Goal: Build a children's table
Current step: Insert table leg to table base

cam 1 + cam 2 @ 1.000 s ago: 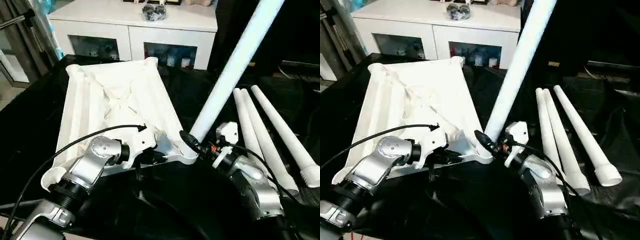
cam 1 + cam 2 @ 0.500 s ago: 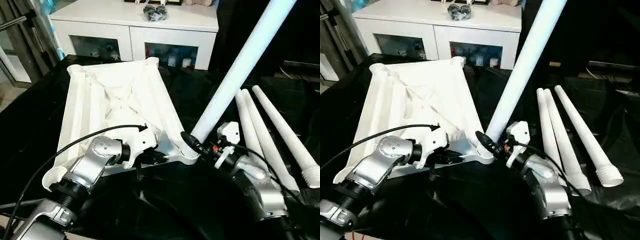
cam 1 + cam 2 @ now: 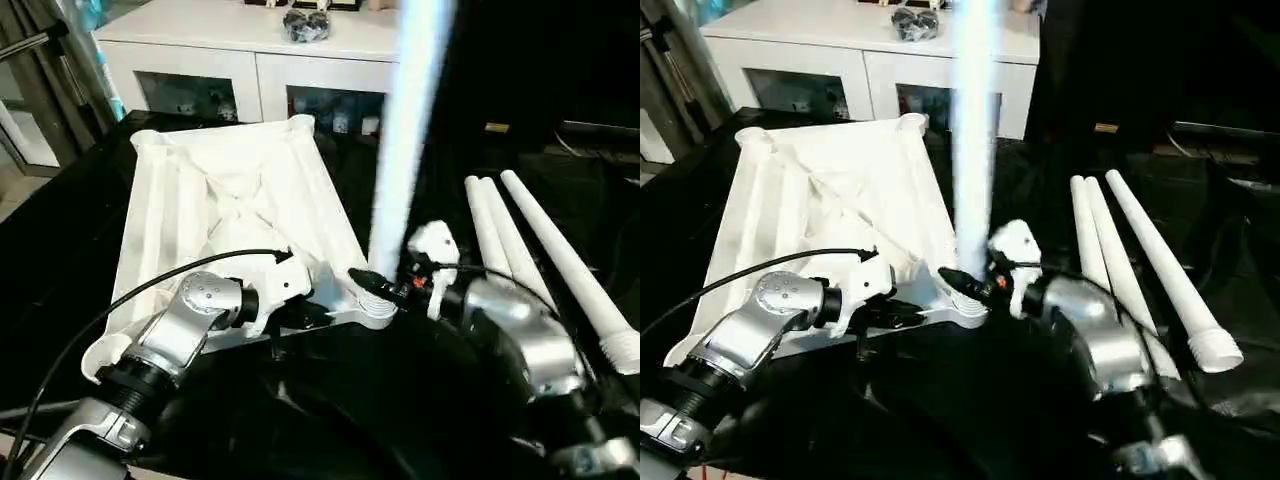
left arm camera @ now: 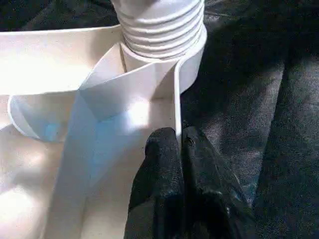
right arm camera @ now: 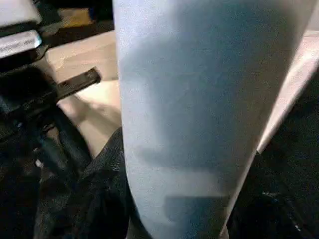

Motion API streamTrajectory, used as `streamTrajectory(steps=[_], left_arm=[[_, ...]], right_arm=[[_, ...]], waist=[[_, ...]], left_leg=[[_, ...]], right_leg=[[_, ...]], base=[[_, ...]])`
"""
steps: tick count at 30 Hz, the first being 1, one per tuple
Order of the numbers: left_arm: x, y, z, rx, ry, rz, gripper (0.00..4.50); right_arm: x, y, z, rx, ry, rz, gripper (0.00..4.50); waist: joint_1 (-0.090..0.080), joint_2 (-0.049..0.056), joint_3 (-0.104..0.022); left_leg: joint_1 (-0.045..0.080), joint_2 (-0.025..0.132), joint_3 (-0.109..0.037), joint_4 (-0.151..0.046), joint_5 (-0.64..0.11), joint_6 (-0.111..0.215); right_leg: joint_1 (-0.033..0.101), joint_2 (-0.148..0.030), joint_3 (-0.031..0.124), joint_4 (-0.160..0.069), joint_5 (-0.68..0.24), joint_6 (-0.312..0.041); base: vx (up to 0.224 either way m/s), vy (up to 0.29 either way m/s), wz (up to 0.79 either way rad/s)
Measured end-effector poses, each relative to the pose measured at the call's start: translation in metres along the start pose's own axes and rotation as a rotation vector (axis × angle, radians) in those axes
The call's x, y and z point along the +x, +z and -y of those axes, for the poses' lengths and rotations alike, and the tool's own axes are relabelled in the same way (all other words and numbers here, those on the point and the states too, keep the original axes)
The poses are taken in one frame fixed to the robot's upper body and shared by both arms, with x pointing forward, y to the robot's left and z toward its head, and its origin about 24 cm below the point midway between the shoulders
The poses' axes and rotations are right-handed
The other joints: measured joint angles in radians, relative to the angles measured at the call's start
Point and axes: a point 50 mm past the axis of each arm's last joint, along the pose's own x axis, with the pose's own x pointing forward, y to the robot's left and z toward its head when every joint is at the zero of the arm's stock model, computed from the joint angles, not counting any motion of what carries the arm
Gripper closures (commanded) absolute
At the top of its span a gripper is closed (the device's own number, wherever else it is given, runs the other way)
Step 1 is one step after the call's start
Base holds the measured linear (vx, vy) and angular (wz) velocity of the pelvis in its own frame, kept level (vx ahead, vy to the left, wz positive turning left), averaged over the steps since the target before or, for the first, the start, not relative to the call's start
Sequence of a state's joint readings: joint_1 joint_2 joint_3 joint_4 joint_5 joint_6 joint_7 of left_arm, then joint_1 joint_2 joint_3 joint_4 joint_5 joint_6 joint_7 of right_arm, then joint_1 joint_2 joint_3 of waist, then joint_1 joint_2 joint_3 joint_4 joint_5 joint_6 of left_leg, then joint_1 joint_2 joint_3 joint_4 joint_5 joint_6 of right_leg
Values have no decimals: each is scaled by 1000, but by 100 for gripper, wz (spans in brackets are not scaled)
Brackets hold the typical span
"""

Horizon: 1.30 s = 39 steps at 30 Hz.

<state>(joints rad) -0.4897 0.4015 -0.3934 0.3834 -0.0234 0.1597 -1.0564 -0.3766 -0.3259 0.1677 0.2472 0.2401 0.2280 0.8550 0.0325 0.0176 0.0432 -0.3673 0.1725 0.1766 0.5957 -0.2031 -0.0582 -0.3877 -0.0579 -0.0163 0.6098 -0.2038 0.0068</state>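
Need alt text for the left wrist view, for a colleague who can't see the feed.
The left gripper, fingers shut, pinches the thin rim of the white tabletop near a corner socket. A leg's threaded end sits in that socket; black cloth lies beyond.

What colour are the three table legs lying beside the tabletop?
The legs are plain white, clearest in the right eye view.
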Motion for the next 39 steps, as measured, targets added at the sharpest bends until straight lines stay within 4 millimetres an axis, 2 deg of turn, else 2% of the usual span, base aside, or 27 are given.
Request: streamTrajectory(steps=[7,11,16,20,26,29,39], left_arm=[[1,2,3,17,-24,3,450],[1,2,4,20,-28,3,450],[-1,0,3,18,-16,-5,450],[0,0,3,20,-16,-6,450],[0,0,3,22,-22,-6,450],[1,0,4,23,-31,-8,450],[0,-1,3,24,-30,-13,450]], right_arm=[[-8,-3,-1,-22,62,-11,259],[-9,-5,-1,-8,61,5,259],[-8,-10,2,112,-16,87,259],[-12,-17,-1,194,-75,142,259],[-21,-24,-7,231,-127,179,259],[-24,-26,-15,200,-164,191,259],[-18,-21,-19,119,-139,145,259]], waist=[[10,-3,-2],[11,-3,-2],[4,-3,-2],[4,-2,-3],[5,2,-4],[11,6,-4],[5,10,-6]], left_leg=[[0,0,0,0,0,0],[1,0,0,0,0,0],[2,0,0,0,0,0],[2,0,0,0,0,0],[1,0,0,0,0,0],[2,0,0,-2,0,0],[3,0,0,-2,0,0]], right_leg=[[1,0,0,0,-5,-3],[2,0,0,0,-6,-4],[2,0,-1,1,-6,-4],[2,0,-1,1,-5,-4],[3,0,-1,0,-6,-4],[3,0,-1,0,-6,-4],[4,0,-1,0,-6,-4]], base=[[0,0,0],[0,0,0],[0,0,0],[0,0,0],[0,0,0],[0,0,0],[0,0,0]])
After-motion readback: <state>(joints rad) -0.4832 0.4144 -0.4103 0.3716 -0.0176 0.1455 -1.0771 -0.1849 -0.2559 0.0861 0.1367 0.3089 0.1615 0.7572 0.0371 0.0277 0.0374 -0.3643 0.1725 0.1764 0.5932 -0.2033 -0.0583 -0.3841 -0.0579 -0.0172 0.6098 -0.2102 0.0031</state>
